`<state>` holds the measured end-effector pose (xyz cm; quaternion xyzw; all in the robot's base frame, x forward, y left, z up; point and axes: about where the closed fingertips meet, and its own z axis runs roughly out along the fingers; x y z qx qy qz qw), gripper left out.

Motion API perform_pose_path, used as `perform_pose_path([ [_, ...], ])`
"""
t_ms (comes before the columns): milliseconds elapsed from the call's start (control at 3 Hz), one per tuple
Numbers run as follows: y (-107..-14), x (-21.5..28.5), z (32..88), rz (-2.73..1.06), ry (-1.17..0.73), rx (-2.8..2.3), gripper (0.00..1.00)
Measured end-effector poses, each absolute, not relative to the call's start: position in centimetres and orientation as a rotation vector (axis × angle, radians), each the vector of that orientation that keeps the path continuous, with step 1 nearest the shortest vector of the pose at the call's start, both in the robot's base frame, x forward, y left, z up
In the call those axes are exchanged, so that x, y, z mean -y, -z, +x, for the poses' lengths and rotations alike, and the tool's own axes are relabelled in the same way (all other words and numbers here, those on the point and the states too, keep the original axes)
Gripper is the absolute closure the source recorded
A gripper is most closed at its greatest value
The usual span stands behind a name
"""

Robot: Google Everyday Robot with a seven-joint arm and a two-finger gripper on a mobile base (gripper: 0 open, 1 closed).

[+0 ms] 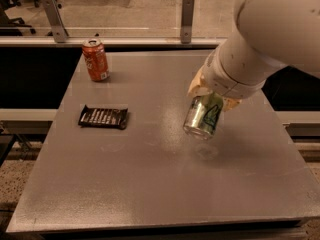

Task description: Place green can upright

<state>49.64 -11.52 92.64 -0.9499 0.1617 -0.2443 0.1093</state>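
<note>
- Green can [202, 116]: we see it held at a tilt over the right-middle of the table [125, 194]. Its silver lower end points down and toward the near left, and its upper end is hidden inside the gripper. To us it looks clear of the surface, with a faint pale reflection on the tabletop just below it.
- Gripper [211, 98]: it is clamped on the green can's upper part, with one tan finger [196, 86] against the can's left side and another against its right.
- Arm [265, 39]: thick and white, it enters from the upper right corner and hides the far right of the table.
- Bar [103, 117]: in a dark wrapper, it lies flat on the left half of the table, well apart from the green can.
- Red can [95, 60]: it stands upright near the far left corner, top end up, well apart from the bar.
- Posts [187, 14]: we make out two metal uprights beyond the far edge, with floor behind them.
</note>
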Motion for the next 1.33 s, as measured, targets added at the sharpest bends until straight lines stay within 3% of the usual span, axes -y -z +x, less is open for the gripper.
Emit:
perform_pose_path([
  [1333, -92.8, 8.4, 55.0, -2.494, 1.119, 0.115, 1.0],
])
